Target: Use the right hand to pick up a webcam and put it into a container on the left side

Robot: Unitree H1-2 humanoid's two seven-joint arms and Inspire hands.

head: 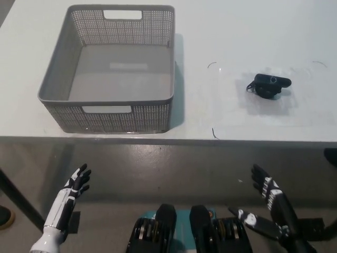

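Nothing done yet: webcam (269,86) sits untouched on the table (237,31) at right, grey basket (58,79) at left empty, right hand (267,191) and left hand (76,184) both low near the edge, fingers spread, holding nothing.

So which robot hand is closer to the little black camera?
The right. The black right robot hand is below the table edge, almost straight under the camera. The white left robot hand is far off, below the basket.

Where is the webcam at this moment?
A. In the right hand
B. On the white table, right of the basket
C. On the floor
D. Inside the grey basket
B: the webcam lies on the white table, apart from the empty grey basket.
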